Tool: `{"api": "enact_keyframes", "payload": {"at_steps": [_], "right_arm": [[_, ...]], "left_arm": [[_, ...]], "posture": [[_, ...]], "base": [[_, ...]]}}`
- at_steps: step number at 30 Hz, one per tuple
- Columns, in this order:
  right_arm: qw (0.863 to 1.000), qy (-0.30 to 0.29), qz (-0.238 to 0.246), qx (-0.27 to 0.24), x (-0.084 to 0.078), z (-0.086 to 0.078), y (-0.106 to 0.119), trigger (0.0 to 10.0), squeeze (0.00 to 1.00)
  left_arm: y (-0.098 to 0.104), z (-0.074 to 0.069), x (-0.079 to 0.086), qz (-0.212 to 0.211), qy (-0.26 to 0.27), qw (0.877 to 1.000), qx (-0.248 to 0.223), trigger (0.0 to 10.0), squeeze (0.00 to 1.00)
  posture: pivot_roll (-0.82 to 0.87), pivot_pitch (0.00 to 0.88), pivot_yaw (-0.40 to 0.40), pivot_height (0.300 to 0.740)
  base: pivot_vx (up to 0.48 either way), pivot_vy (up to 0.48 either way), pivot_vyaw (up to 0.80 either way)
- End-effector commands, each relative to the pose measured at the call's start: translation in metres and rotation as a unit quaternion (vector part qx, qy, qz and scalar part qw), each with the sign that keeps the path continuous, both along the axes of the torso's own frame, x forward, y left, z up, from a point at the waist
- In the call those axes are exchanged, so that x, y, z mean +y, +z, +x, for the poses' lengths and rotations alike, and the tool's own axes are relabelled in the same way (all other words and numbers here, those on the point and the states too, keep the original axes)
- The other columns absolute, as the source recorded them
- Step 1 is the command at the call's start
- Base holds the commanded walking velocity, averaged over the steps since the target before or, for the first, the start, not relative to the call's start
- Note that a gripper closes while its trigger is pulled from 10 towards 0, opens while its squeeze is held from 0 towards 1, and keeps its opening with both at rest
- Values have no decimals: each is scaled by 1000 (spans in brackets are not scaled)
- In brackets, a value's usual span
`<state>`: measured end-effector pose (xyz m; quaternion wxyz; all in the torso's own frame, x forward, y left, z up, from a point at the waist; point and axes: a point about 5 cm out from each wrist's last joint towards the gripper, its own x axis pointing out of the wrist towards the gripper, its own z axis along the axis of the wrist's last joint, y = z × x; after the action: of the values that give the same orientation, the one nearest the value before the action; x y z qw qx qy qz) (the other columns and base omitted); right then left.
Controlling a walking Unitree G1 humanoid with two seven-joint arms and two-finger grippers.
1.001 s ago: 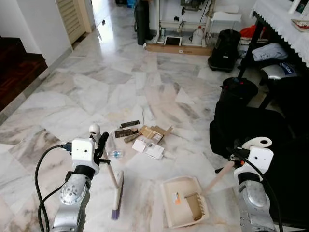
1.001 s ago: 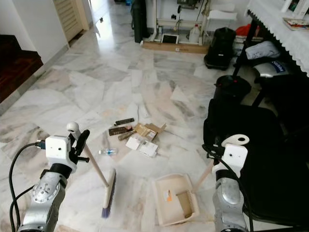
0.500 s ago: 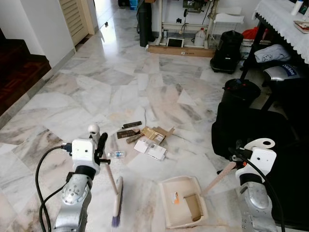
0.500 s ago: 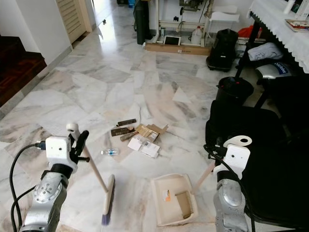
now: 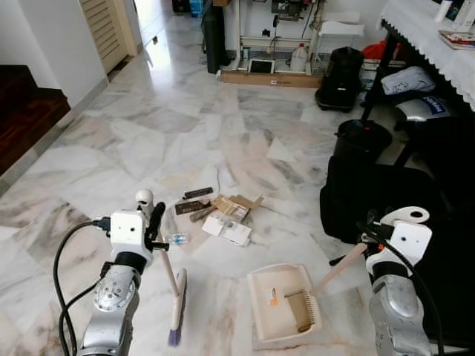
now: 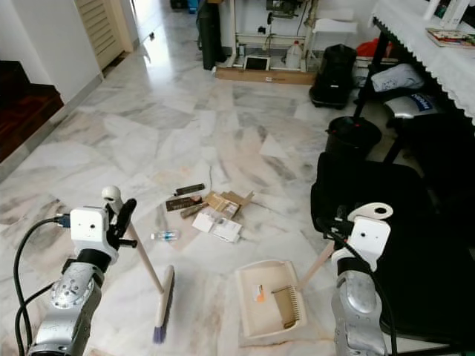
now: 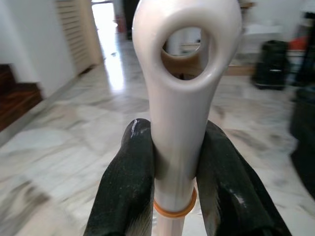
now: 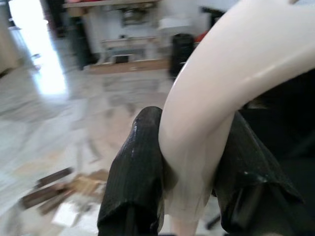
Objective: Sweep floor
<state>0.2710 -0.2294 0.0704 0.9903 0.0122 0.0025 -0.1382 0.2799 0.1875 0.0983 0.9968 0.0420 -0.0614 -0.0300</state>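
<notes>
Left gripper [image 7: 173, 172] clamping broom [image 5: 172, 285] handle near looped top, fingers [image 7: 127, 187] pressing either side. Broom slanting down from fingers, bristle head resting on marble floor [image 5: 148, 141] below and just ahead of them.

Right gripper [image 8: 189, 172] gripping dustpan [image 5: 282, 304] handle, fingers [image 8: 135, 177] closing around cream grip. Pan lying flat on floor, down and inward from those fingers.

Litter [image 5: 219, 215] — cardboard scraps, paper, dark strips, small bottle [image 5: 177, 238] — lying ahead of both grippers, between broom and pan, touching neither.
</notes>
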Motion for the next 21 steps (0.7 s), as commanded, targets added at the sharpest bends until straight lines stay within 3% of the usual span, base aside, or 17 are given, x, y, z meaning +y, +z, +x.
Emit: {"api": "enact_keyframes", "payload": {"at_steps": [1,5,9,21], "right_arm": [[999,11,10,-31,7,5,13,10000,0],[999,13,10,-32,7,6,14,10000,0],[999,14,16,-29,10,5,12,10000,0],[999,26,26,-30,15,6,11,10000,0]], "left_arm": [[8,1,1,13,-2,1000,-16,10000,0],[7,1,-1,12,-5,1000,-15,10000,0],[7,2,-3,13,-8,1000,-14,10000,0],[7,3,-5,15,-10,1000,-11,10000,0]], "posture": [[-35,0,21,740],[-35,0,22,740],[-32,0,21,740],[-23,0,17,740]], "base": [[0,0,800],[0,0,733],[0,0,0],[0,0,776]]}}
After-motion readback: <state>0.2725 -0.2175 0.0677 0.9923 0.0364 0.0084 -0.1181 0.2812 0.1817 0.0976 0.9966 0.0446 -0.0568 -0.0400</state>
